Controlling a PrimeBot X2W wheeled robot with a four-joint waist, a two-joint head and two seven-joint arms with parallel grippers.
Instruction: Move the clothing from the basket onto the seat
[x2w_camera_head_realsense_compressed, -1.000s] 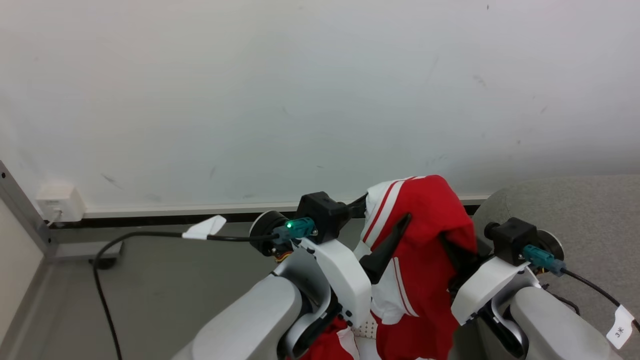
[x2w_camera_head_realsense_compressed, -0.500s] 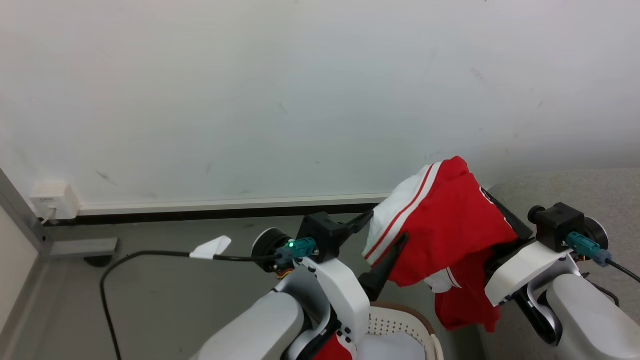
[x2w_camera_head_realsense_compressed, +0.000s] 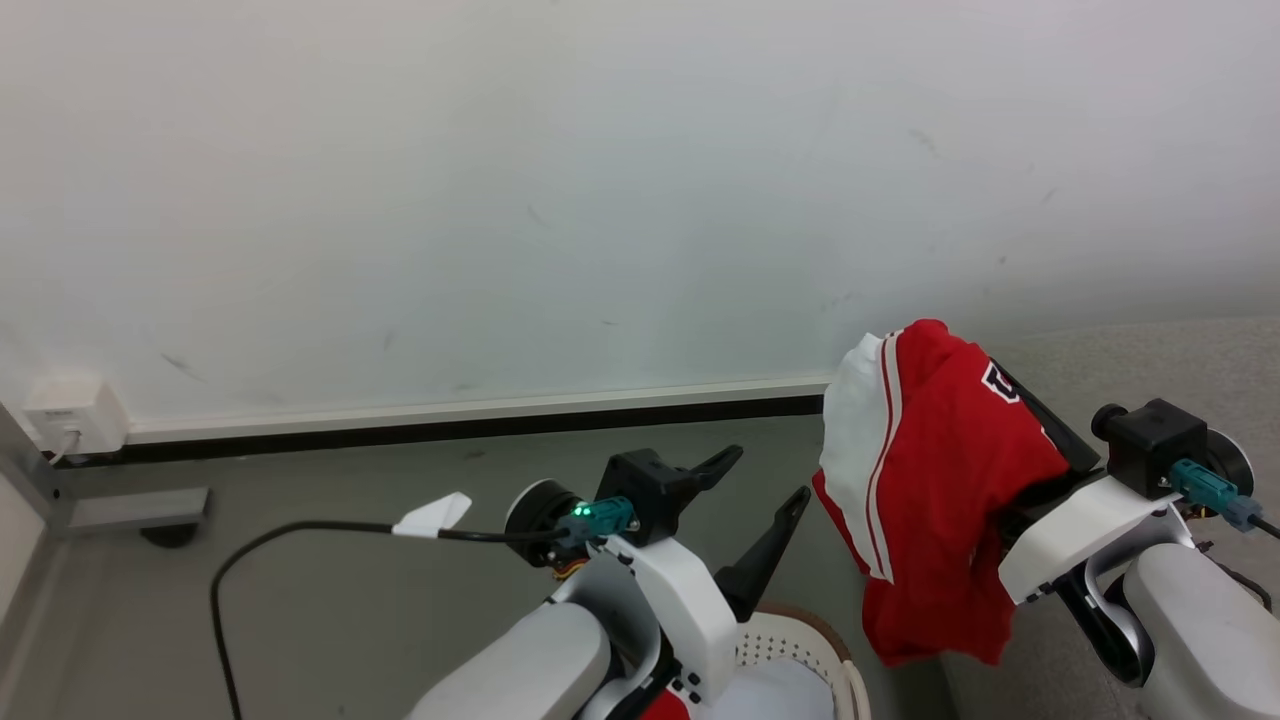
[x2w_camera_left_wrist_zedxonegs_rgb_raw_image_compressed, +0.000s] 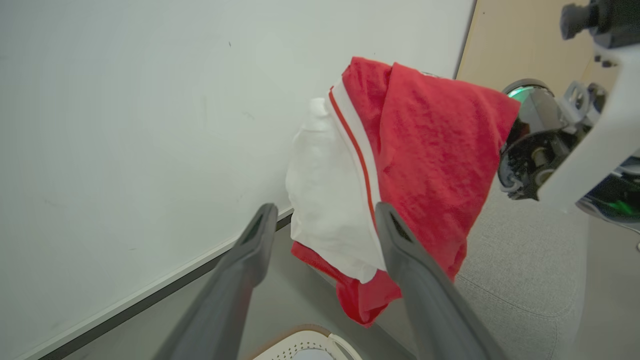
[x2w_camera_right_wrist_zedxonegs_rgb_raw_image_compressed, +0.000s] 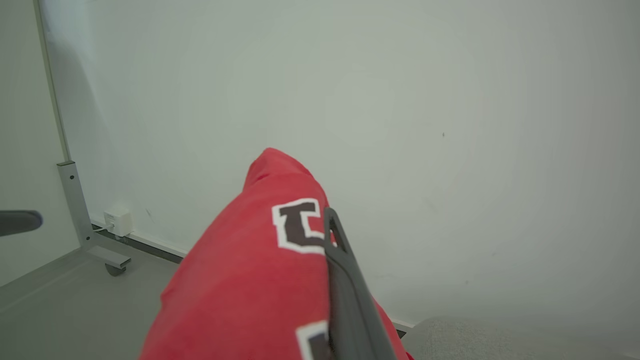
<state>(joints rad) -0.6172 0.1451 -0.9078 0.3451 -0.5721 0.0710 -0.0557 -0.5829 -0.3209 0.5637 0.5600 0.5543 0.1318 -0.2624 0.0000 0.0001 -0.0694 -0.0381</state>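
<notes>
Right gripper (x2w_camera_right_wrist_zedxonegs_rgb_raw_image_compressed: 330, 227) clamped on the clothing (x2w_camera_head_realsense_compressed: 930, 480). It has swung to 3 o'clock, clear of my left gripper (x2w_camera_head_realsense_compressed: 768, 476), which is wide open and empty. Clothing is out of the basket (x2w_camera_head_realsense_compressed: 800, 635), hanging at the seat (x2w_camera_head_realsense_compressed: 1150, 370) edge. Next is probably lower and release.

From my chair the right gripper (x2w_camera_right_wrist_zedxonegs_rgb_raw_image_compressed: 327, 222) is mostly buried. The clothing (x2w_camera_head_realsense_compressed: 940, 470) drapes right over it, so the right wrist view gives me one dark finger (x2w_camera_right_wrist_zedxonegs_rgb_raw_image_compressed: 345, 280) and the other is somewhere under red fabric. The lettering (x2w_camera_right_wrist_zedxonegs_rgb_raw_image_compressed: 295, 225) is folded and half covered, can't read it. The basket (x2w_camera_head_realsense_compressed: 810, 640) is chopped by the head view's bottom edge and partly behind my left forearm (x2w_camera_head_realsense_compressed: 560, 670). There's a red scrap (x2w_camera_head_realsense_compressed: 660, 706) peeking out under that forearm that I can't identify. The seat (x2w_camera_head_realsense_compressed: 1150, 370) runs off the right edge.
</notes>
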